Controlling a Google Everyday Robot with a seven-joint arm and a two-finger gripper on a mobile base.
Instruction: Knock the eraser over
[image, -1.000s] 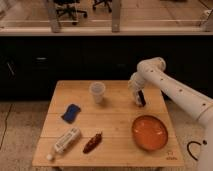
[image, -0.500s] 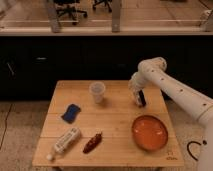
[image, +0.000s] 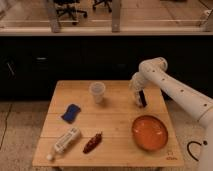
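Pincer (image: 138, 101), fingers closed and holding nothing, hangs above the table near the upright eraser (image: 142, 98), right of the clear cup (image: 97, 92).

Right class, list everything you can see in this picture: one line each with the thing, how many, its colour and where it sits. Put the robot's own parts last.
table: one, light wood, centre of the room.
clear cup: one, see-through, upright, back middle of the table.
blue pad: one, blue, flat, left side.
white tube: one, white, lying down, front left.
dark red item: one, reddish brown, front, right of the tube.
orange plate: one, orange, front right.
eraser: one, dark, upright, back right, at the gripper.
office chairs: at least two, dark, far background.
arm: one, white, from the right.
gripper: one, shut, above the table.
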